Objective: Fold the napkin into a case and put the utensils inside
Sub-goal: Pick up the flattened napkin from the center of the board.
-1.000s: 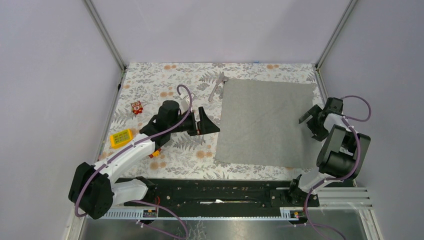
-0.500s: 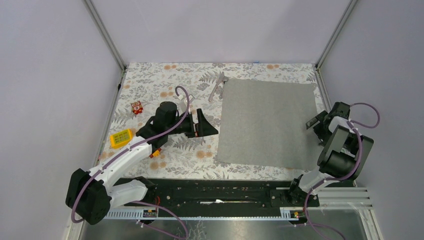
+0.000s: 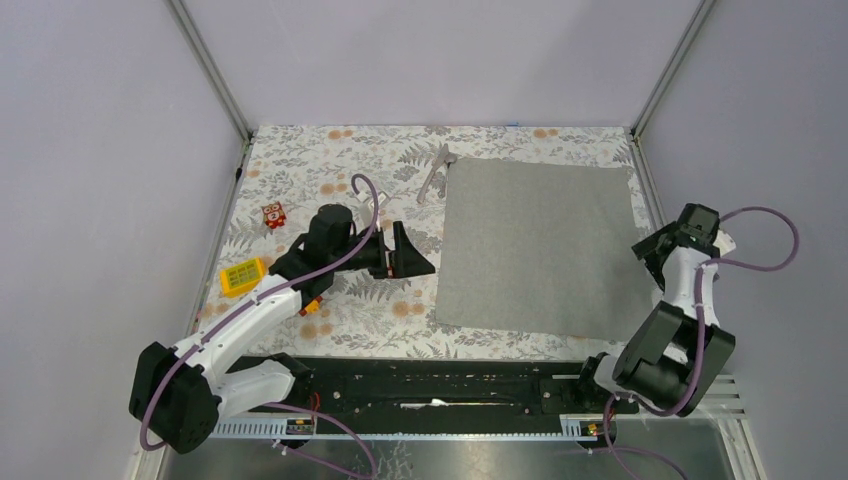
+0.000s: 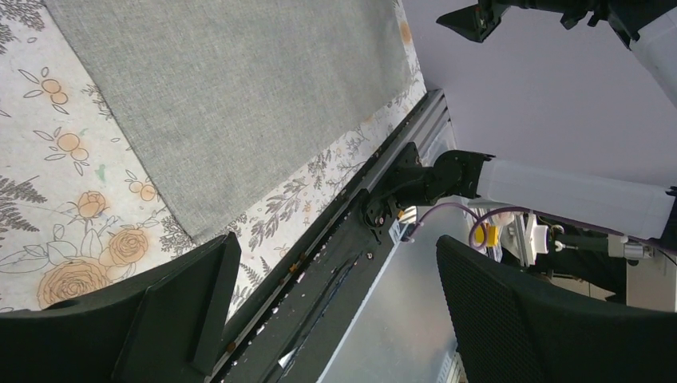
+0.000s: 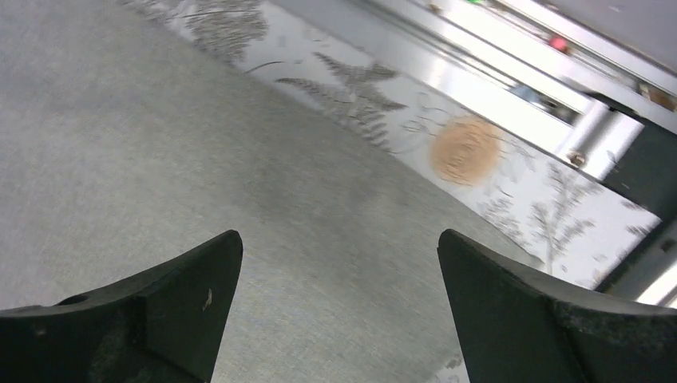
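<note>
Since the napkin (image 3: 535,245) lies flat, unfolded | right gripper (image 5: 339,239) spread open, empty, by its right edge: pinch low, fold slow | left gripper (image 4: 335,243) open too, empty

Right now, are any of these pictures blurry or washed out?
Right wrist: smeared, the tablecloth flower soft, bright glare on the metal rail. Left wrist: crisp on the napkin, its fingers dark. Top external: sharp, evenly lit.
</note>
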`<state>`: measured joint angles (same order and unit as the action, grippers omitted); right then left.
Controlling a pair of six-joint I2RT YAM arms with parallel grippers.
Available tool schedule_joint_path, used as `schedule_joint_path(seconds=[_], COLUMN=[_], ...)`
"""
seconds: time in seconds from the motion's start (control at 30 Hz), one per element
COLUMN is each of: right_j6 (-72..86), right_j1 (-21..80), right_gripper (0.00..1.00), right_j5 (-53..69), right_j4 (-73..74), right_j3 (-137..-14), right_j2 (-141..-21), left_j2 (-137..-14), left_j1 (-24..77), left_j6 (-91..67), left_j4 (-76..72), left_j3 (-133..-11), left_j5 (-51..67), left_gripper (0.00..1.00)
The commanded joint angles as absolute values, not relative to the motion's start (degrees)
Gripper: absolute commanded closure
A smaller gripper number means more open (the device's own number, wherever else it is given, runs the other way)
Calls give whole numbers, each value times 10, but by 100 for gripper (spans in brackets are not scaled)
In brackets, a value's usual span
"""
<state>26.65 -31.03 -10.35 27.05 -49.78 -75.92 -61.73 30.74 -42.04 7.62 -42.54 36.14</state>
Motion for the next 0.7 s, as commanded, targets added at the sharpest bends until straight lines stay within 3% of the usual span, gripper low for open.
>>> schedule_joint_path(seconds=[0.0, 0.03, 0.17, 0.23, 0.43, 0.57, 0.67], right_j6=[332, 345, 379, 382, 417, 417, 419], right_j1=[-368, -385, -398, -400, -400, -400, -403], right_gripper=[0, 3, 29, 35, 36, 24, 20], right_j5=[-178, -187, -238, -234, -253, -233, -224], right_j4=[367, 376, 385, 400, 458, 440, 406], right_j3=[-464, -454, -415, -409, -436, -420, -396], right_j2=[-713, -696, -614, -607, -677, -700, -685], left_j2=[-607, -599, -556, -546, -532, -535, -540], left_j1=[309, 309, 310, 310, 310, 310, 310], left_j6=[-418, -422, -435, -438, -441, -440, -435], left_j4=[48, 48, 48, 48, 48, 48, 50], left_j3=[-432, -431, -416, -409, -410, -415, -417], left_j5=[398, 400, 399, 399, 399, 398, 400], left_gripper=[1, 1, 1, 1, 1, 1, 1])
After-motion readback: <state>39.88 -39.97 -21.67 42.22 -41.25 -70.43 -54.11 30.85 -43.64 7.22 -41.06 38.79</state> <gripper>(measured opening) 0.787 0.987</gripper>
